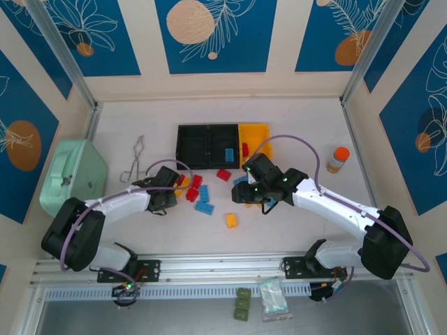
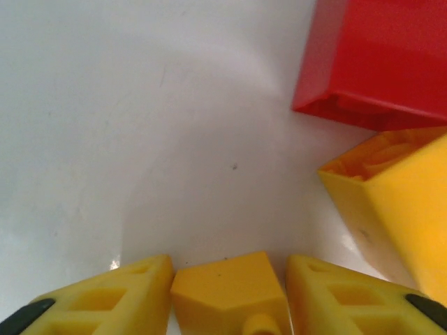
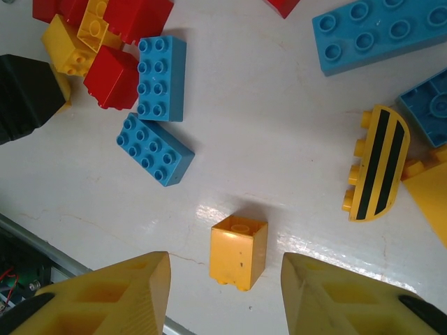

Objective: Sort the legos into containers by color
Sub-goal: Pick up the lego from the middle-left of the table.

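A small yellow brick (image 2: 230, 289) sits between my left gripper's (image 2: 230, 303) yellow fingers (image 2: 133, 296), low over the white table. Next to it lie a red brick (image 2: 380, 56) and a bigger yellow brick (image 2: 398, 202). My right gripper (image 3: 225, 293) is open above a lone yellow brick (image 3: 239, 251), also seen as the yellow brick (image 1: 231, 220). Blue bricks (image 3: 162, 78), a blue plate (image 3: 380, 31) and a yellow-and-black curved piece (image 3: 376, 162) lie around. Two black bins (image 1: 192, 146) and a yellow bin (image 1: 255, 136) stand at the back; a blue brick (image 1: 228, 153) lies in the middle one.
A mint-green lidded box (image 1: 73, 174) stands at the far left with metal tongs (image 1: 134, 160) beside it. An orange-capped bottle (image 1: 339, 159) stands at the right. The metal rail (image 1: 223, 269) runs along the table's near edge.
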Controlling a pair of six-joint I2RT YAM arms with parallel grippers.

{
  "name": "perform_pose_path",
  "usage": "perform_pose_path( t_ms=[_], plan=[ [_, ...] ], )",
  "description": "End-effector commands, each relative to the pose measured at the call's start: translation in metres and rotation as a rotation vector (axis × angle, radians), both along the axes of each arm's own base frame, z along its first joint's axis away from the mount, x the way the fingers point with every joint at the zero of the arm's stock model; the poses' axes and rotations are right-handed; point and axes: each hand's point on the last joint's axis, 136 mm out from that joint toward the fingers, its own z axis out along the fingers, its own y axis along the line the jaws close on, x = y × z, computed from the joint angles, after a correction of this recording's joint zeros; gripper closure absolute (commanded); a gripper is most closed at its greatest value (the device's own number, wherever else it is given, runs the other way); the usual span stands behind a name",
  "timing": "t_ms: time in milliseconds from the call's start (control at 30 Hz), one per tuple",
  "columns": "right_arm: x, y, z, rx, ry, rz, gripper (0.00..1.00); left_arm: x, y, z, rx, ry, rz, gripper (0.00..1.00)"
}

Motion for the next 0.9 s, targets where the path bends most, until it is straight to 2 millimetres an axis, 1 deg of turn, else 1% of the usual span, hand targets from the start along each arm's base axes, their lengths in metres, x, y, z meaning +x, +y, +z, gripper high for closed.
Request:
perform_pose_path(
  t_ms=[0, 100, 233, 333, 433, 500, 667, 767, 867],
  plan=[
    [-0.004, 0.005, 0.002, 0.019, 0.012, 0.010, 0.54, -0.012, 0.009, -0.010, 0.026, 0.057, 0.003, 0.63],
    [-0.003, 0.005, 0.004, 0.021, 0.008, 0.012, 0.54, -0.014, 0.009, -0.006, 0.018, 0.056, 0.005, 0.67],
    [-0.002, 0.007, 0.008, 0.028, 0.002, 0.016, 0.54, -0.015, 0.007, 0.007, -0.010, 0.029, -0.008, 0.69],
    [-0.001, 0.010, 0.011, 0.038, -0.004, 0.024, 0.54, -0.012, 0.003, 0.019, -0.027, 0.007, -0.025, 0.71],
    [0.000, 0.012, 0.013, 0.043, -0.005, 0.033, 0.54, -0.005, -0.003, 0.035, -0.048, -0.018, -0.048, 0.71],
    [-0.001, 0.013, 0.013, 0.044, -0.004, 0.035, 0.54, 0.002, -0.009, 0.046, -0.062, -0.038, -0.062, 0.71],
    [-0.003, 0.012, 0.013, 0.054, -0.009, 0.037, 0.54, 0.031, -0.026, 0.073, -0.088, -0.088, -0.096, 0.71],
    [-0.006, 0.010, 0.012, 0.054, -0.009, 0.031, 0.54, 0.051, -0.041, 0.084, -0.098, -0.101, -0.124, 0.72],
    [-0.009, 0.007, 0.012, 0.056, -0.009, 0.024, 0.54, 0.073, -0.055, 0.091, -0.103, -0.107, -0.150, 0.72]
  ],
)
